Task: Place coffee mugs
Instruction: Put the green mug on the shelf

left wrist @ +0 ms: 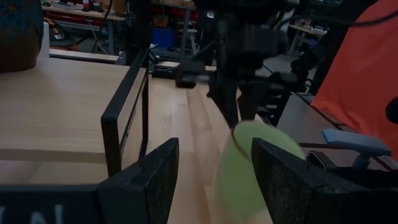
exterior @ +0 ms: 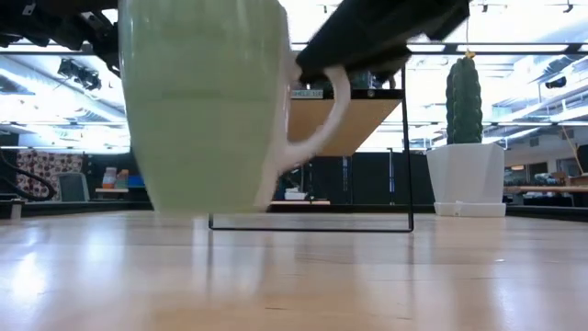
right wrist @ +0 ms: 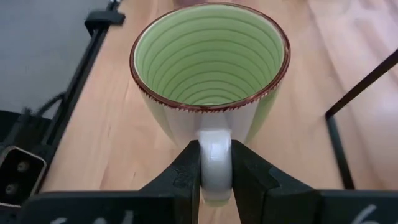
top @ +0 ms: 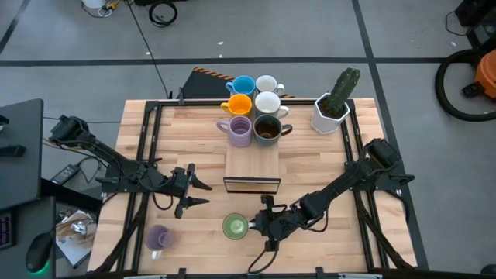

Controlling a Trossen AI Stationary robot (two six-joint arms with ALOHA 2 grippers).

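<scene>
Table [top: 310, 167]: light wood, fills the centre of the high view.
Riser shelf [top: 252, 164]: centre of frame; six mugs stand grouped on it.
Step in hand: carry the green mug [top: 235, 225] to its place; keep it upright and clear the shelf's black frame.
Green mug: lower centre, appears just off the wood in the low view.
Lavender mug [top: 158, 237]: lower left, untouched.
Right gripper [right wrist: 215, 177]: narrow, pinching the green mug's handle.
Left gripper [top: 195, 190]: left of centre, half open, empty.
</scene>
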